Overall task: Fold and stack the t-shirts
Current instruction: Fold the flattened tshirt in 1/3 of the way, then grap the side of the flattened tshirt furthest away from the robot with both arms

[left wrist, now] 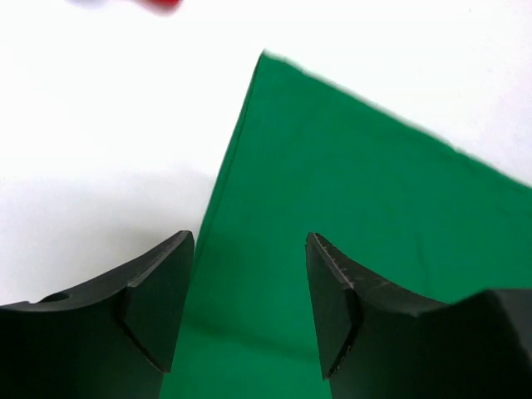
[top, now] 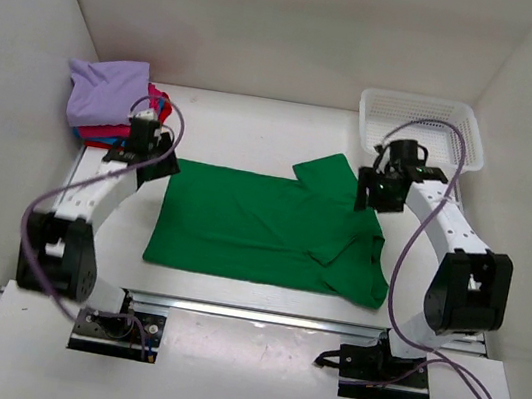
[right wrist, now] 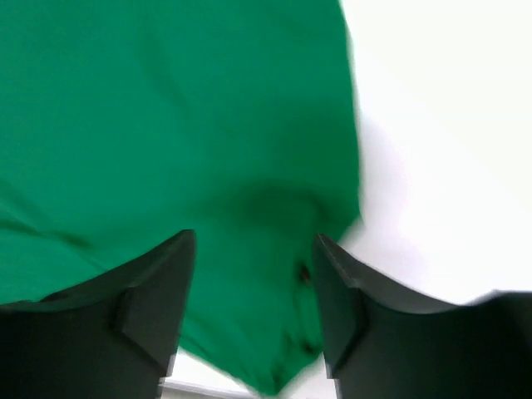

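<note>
Green t-shirt (top: 261, 229) lies flat at centre of table (top: 246, 131). L gripper (left wrist: 249, 266) over its far-left corner, R gripper (right wrist: 253, 274) over its far-right edge: both w/ jaws apart, holding nothing. Folded stack (top: 110, 99), lavender on top, sits far left.

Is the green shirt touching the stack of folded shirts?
Apart. The left wrist view shows bare white table between the green shirt's corner and the red edge of the stack.
</note>
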`<state>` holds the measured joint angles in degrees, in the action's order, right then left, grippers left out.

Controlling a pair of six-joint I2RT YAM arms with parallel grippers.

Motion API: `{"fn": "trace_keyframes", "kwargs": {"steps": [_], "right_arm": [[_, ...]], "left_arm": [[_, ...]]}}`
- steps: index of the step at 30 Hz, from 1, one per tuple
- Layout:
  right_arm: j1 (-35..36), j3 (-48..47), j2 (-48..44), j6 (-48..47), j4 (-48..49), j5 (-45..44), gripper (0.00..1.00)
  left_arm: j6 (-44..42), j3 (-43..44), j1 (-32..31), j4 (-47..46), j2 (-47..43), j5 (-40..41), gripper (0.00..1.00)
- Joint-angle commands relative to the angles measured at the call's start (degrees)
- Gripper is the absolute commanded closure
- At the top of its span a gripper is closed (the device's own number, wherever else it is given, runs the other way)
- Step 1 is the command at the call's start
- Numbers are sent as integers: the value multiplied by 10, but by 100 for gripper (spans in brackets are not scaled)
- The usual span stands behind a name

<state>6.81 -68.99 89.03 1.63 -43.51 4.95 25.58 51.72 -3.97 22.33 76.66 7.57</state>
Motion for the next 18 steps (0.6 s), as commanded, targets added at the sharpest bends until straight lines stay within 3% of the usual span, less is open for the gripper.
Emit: {"fn": "trace_keyframes", "kwargs": {"steps": [1, 4, 12, 18], "right_arm": [[34, -67, 41, 26, 66, -11, 39], [52, -101, 73, 56, 93, -6, 32], [93, -189, 201, 101, 148, -48, 31], [93, -259, 261, 126, 169, -47, 32]], "left_arm": [[-52, 73, -7, 16, 109, 1, 32], [-48, 108, -10, -12, 168, 10, 31], [-35, 222, -10, -31, 303, 38, 30], [-35, 254, -13, -40, 344, 47, 30]]}}
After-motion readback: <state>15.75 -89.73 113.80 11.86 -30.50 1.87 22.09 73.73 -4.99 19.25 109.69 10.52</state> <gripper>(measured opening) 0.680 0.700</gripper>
